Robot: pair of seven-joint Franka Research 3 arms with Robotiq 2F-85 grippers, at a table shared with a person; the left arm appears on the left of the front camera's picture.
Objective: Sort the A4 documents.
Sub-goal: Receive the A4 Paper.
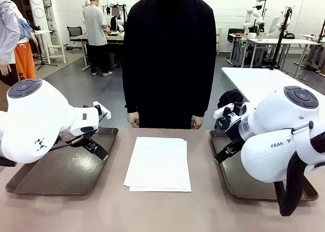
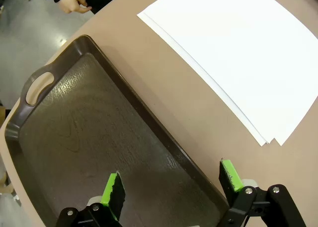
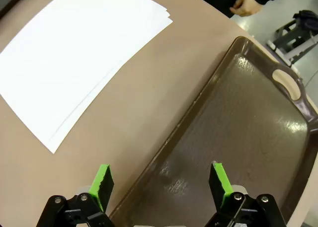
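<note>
**Both grippers hanging open, paper stack not yet touched**

The left gripper (image 2: 171,183) is holding its green pads (image 2: 113,189) wide apart with nothing between them, hovering above the inner rim of the left tray (image 2: 74,137). The right gripper (image 3: 160,181) is doing the same, jaws spread and empty, over the inner rim of the right tray (image 3: 248,127).

The A4 documents (image 1: 158,163) are lying flat in one slightly fanned stack at the middle of the tabletop (image 1: 152,211), between the two trays and touching neither. Both trays are sitting bare, one toward the left edge and one toward the right, so sorting is judged not to have begun: every sheet is waiting to be lifted and placed.

A person (image 1: 169,54) is standing at the far edge, hands (image 1: 133,120) hanging just beyond it, clear of the paper. Nothing is lying between either gripper and the stack. The likely difficulty is peeling a single thin sheet off a flat pile.
</note>
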